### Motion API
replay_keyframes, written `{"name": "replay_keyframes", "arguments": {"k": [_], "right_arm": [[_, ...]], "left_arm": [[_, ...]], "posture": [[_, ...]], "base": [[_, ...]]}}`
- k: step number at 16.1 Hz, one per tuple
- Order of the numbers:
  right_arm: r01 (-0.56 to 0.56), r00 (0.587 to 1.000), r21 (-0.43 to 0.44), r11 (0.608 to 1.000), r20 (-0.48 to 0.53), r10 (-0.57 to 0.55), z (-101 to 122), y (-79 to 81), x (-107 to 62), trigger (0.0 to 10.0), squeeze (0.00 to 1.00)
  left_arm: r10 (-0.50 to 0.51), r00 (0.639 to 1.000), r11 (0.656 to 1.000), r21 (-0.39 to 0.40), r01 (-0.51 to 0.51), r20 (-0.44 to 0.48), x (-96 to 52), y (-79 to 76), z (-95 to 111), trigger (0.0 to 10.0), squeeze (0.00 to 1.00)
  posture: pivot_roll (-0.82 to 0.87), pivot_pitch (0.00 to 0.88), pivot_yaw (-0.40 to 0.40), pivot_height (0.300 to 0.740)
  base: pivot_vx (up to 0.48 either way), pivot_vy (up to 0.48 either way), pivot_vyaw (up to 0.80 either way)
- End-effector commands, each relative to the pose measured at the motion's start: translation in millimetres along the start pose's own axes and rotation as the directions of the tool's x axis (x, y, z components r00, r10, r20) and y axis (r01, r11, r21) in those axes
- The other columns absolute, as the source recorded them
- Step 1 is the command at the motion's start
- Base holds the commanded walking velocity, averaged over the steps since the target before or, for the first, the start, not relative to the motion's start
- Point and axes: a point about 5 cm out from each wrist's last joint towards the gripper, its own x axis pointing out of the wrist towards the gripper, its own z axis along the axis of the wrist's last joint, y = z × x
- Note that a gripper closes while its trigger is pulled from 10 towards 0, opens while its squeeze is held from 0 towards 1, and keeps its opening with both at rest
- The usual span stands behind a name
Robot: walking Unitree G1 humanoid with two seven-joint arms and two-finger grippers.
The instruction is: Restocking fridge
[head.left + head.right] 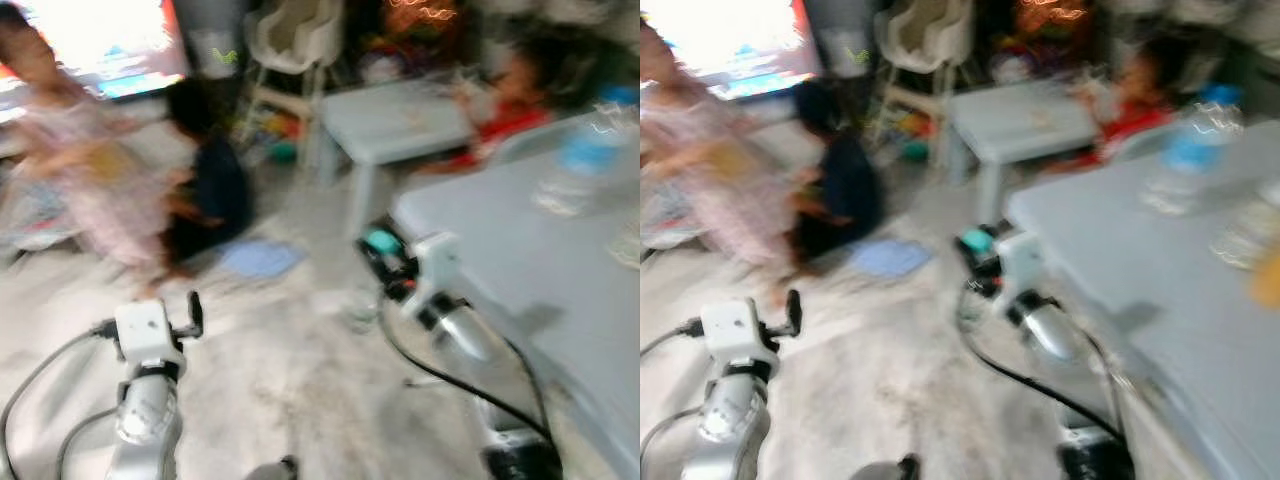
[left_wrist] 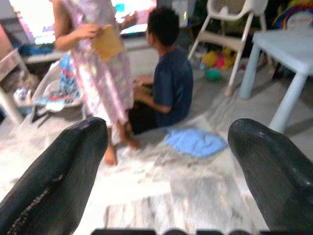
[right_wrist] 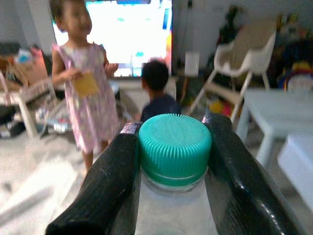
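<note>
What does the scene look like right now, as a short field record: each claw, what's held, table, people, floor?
right claw: shut on a bottle with a teal cap, beside the grey table
left claw: open, empty, over the floor
grey table: on the robot's right, another bottle with a blue cap standing on it
people: one person standing, one person sitting on the floor ahead
floor: blue cloth near the sitting person
head views: blurred

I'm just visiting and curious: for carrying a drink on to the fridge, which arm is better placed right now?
The right. Its end effector is already shut on a bottle with a teal cap, beside the grey table. The left end effector is open and holds nothing, over the floor.
</note>
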Motion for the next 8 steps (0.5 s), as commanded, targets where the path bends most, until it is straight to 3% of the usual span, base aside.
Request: {"name": "replay_keyframes", "arguments": {"k": [1,3,5,8], "right_arm": [[0.028,0.999,0.003,1.000,0.015,-0.028,3,-3.4,-1.9,10.0,0.00],[0.042,0.999,-0.008,0.999,0.003,-0.042,-2,-5.3,-5.3,10.0,0.00],[0.080,0.997,-0.001,0.997,0.012,-0.080,-1,-10.4,-0.9,10.0,0.00],[0.103,0.995,0.006,0.995,0.013,-0.103,0,-13.0,0.1,10.0,0.00]], "left_arm": [[0.001,1.000,1.000,0.017,-0.001,0.008,1.1,3.7,1,10.0,0.00],[0.003,1.000,1.000,0.025,-0.003,0.011,2.6,7.9,2,10.0,0.00],[-0.065,0.998,0.998,0.001,0.065,0.025,7.4,-1.1,7,10.0,0.00],[-0.071,0.997,0.997,-0.005,0.071,0.035,9.9,-7.5,9,10.0,0.00]], "posture": [[-0.03,0.000,0.029,0.740],[-0.04,0.000,0.039,0.740],[-0.04,0.000,0.043,0.740],[-0.04,0.000,0.042,0.740]], "base": [[0.000,0.000,0.77],[0.000,0.000,0.77],[0.000,0.000,0.77],[0.000,0.000,0.77]]}}
